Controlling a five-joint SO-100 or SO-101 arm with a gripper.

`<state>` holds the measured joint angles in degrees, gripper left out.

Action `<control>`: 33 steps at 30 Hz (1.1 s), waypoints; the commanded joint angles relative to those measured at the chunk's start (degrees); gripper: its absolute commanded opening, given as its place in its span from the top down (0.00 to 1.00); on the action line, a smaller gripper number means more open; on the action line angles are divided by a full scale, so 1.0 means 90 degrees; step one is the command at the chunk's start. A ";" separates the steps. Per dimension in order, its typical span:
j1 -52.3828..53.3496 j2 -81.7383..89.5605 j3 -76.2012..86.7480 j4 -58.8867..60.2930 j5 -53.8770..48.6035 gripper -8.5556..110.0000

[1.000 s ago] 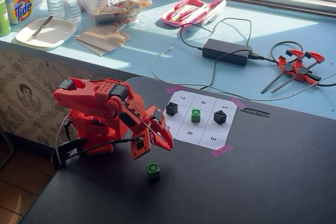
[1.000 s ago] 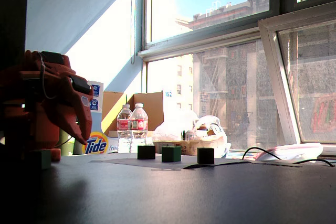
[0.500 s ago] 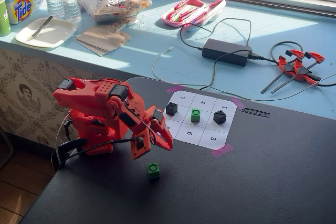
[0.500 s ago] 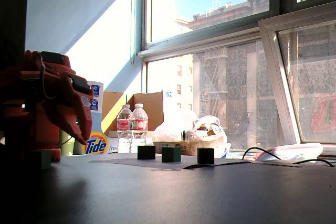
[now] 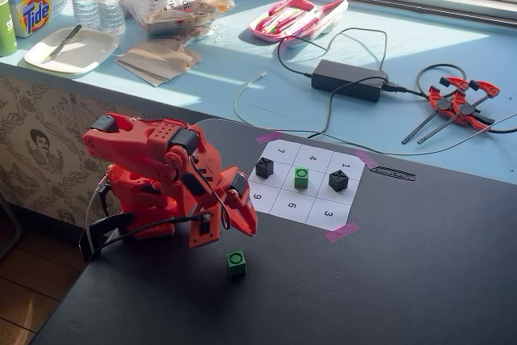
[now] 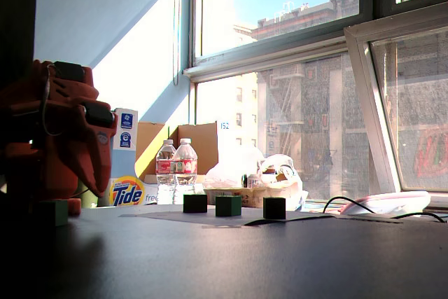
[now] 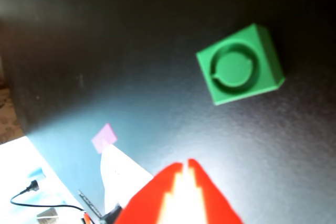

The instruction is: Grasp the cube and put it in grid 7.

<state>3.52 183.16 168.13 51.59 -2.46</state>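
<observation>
Wrist view: cube (image 7: 241, 64) upper right of frame, alone on dark counter (image 7: 105, 51), off grid sheet. Hand (image 7: 183, 167) at bottom edge, fingertips together, empty. Cube likely light, rigid, smooth plastic; pinch opposite flat sides. Grid 7 (image 5: 279, 151) unoccupied.

A: What is the arm (image 5: 157, 171) made of?
B: Bright red-orange printed plastic, blocky, with black servo blocks set into it.
A: Any wiring?
B: Thin cables loop along it; the gripper (image 5: 238, 224) has tapered red fingers.
</observation>
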 commanded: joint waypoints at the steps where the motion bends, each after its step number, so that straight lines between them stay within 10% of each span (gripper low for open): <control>1: 0.0156 -0.0107 -0.0732 0.0156 0.0049 0.93; 19: 0.1992 -0.3926 -0.4990 0.2109 -0.3662 0.75; 33: 0.2383 -0.5488 -0.3916 0.1377 -0.5283 0.68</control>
<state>25.40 135.00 131.66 67.06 -48.52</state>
